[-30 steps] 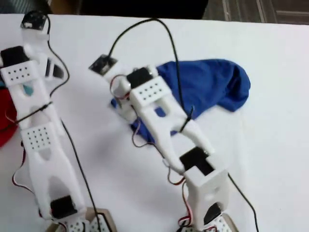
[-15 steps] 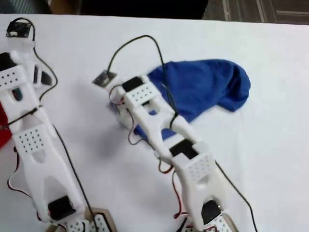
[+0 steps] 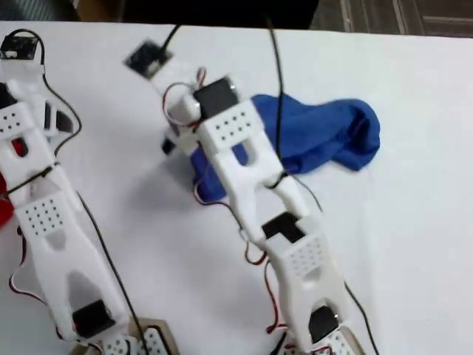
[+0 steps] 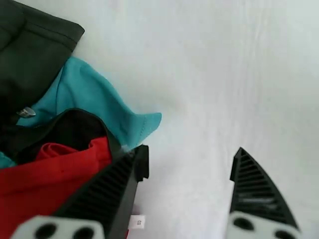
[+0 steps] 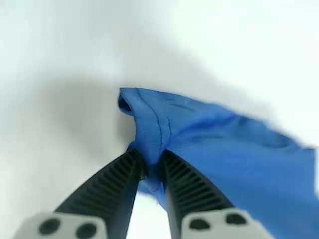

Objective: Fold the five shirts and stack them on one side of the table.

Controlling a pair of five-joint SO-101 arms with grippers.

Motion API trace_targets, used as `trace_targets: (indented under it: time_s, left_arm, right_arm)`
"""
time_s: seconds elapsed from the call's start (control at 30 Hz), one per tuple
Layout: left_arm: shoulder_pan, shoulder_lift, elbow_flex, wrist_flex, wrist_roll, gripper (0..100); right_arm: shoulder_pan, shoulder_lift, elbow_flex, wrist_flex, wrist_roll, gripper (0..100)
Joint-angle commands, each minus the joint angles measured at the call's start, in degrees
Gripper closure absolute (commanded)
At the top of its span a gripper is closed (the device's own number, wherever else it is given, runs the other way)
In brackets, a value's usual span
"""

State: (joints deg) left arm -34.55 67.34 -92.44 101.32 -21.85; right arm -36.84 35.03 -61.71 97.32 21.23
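Observation:
A blue shirt lies crumpled at the table's middle, its left edge lifted. My right gripper is shut on a pinched fold of the blue shirt; in the high view this arm covers the shirt's left part. My left gripper stands open over bare white table, beside a pile with a red shirt, a teal shirt and a dark green shirt. In the high view the left arm stands at the left edge, with a bit of the red shirt beside it.
The white table has free room to the right and in front of the blue shirt. Black cables loop above the right arm. Both arm bases stand at the near edge.
The right arm has swung up and away from the near edge, lifting the blue shirt's left edge with it; the shirt has bunched up narrower. The left arm has shifted slightly left.

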Motion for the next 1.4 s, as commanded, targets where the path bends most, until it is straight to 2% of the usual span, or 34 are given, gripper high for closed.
trace_targets:
  time_s: [0.0,0.17,0.4,0.63,0.7,0.83,0.9,1.17,1.37]
  left_arm:
    - [-0.4,-0.4,-2.1,0.8,0.0,72]
    - [-0.4,-0.4,-2.1,0.9,0.0,72]
    - [-0.7,-0.4,-2.1,0.9,0.0,72]
    - [-2.0,-0.4,-2.1,0.9,0.0,72]
    - [-1.8,-0.4,-2.1,0.9,0.0,72]
    - [0.4,-0.7,-2.1,0.9,0.0,72]
    - [2.3,-1.0,-2.2,0.9,0.0,72]
    - [13.7,-0.3,-1.4,1.1,0.0,72]
    - [22.3,-1.0,12.5,1.1,0.1,72]
  right_arm:
    - [-2.1,-4.4,-8.4,0.5,0.4,97.8]
    - [-6.3,-8.6,-7.4,0.6,0.4,97.8]
    - [-13.8,-6.5,-4.3,-0.3,0.4,97.8]
    - [-11.8,-2.5,-4.4,-1.3,0.4,97.3]
    - [-9.6,-1.6,-4.4,-1.3,0.3,91.3]
    - [-3.9,-2.2,-4.4,-1.3,0.3,68.7]
    - [0.0,-3.3,-4.4,-1.3,0.3,63.1]
    - [17.6,-1.9,-1.4,-1.0,0.3,62.7]
    - [25.4,5.8,2.8,-1.1,0.3,62.6]
